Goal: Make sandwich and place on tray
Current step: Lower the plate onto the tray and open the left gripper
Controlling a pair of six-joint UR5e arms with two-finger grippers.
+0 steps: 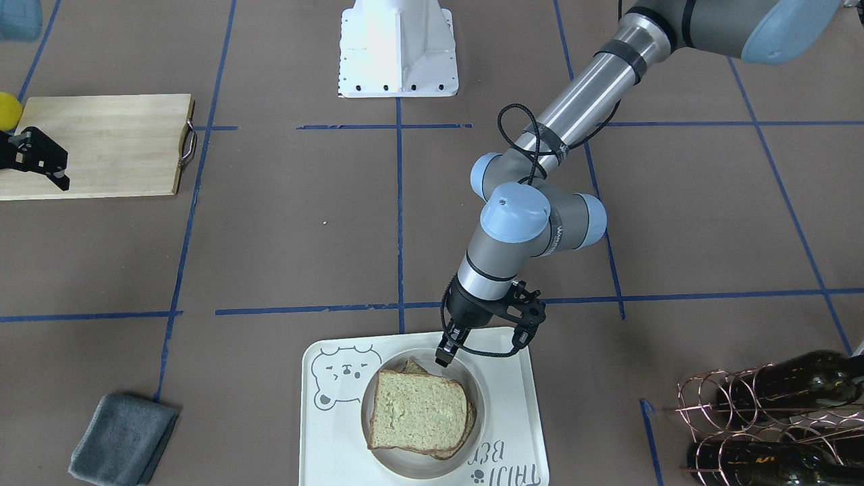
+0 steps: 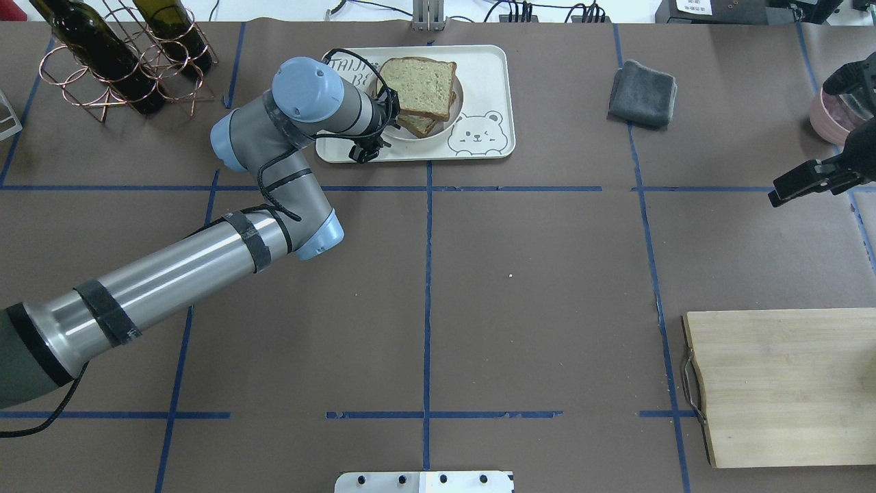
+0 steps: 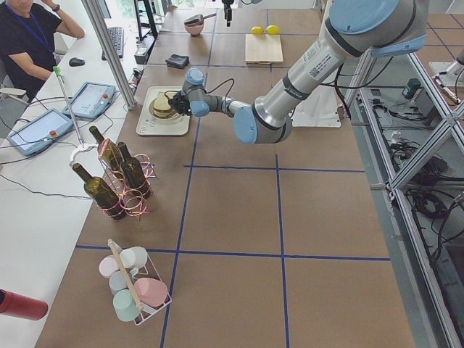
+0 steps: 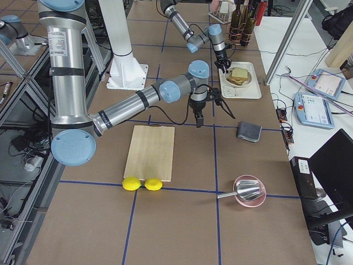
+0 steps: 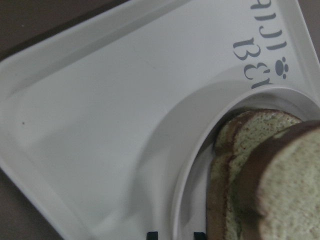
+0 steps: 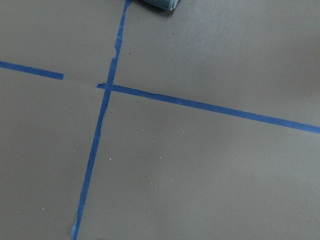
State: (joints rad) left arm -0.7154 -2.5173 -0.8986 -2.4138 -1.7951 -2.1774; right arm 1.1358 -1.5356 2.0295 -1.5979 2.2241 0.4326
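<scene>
Fingers (image 1: 442, 354) of the left gripper (image 1: 445, 360), slightly parted, hover beside the sandwich (image 1: 417, 412): two tan, brown-crusted slices stacked askew on the tray (image 1: 514, 405).

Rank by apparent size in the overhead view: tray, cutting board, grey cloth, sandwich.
1. wooden cutting board, largest even though the frame edge cuts it off; it is also nearer the camera
2. tray
3. sandwich and grey cloth: about alike, not ranked
</scene>
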